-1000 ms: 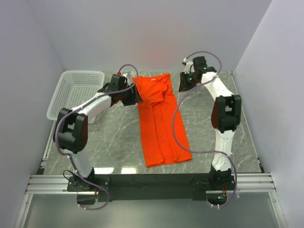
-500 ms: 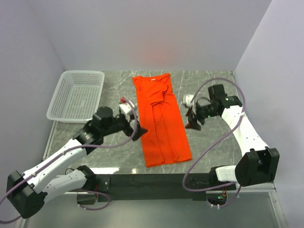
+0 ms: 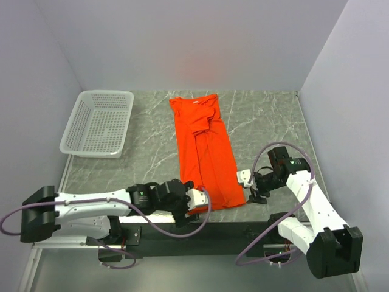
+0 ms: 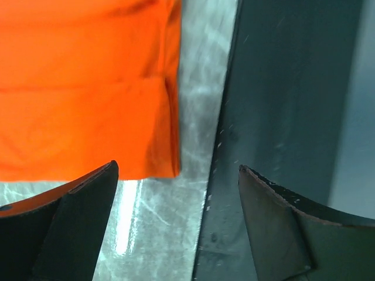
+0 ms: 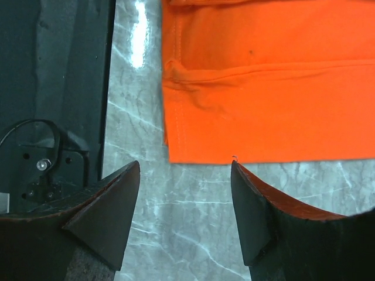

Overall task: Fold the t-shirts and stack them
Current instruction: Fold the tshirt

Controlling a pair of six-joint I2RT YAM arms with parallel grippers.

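The orange-red t-shirt [image 3: 203,152] lies flat on the marble table, folded lengthwise into a long strip with its collar at the far end. My left gripper [image 3: 186,210] is open and empty at the shirt's near left hem corner. In the left wrist view [image 4: 177,167] that hem corner of the shirt [image 4: 88,88] lies between the open fingertips. My right gripper [image 3: 254,193] is open and empty beside the near right hem corner. In the right wrist view [image 5: 185,165] the edge of the shirt [image 5: 263,88] lies just beyond the fingertips.
A white mesh basket [image 3: 78,115] stands at the far left of the table. A black rail [image 3: 194,233] runs along the table's near edge, just behind both grippers; it also shows in the left wrist view [image 4: 293,88] and the right wrist view [image 5: 58,58].
Both arms have swung from the collar end of the shirt, along its sides, down to the near hem corners. The shirt has not moved.
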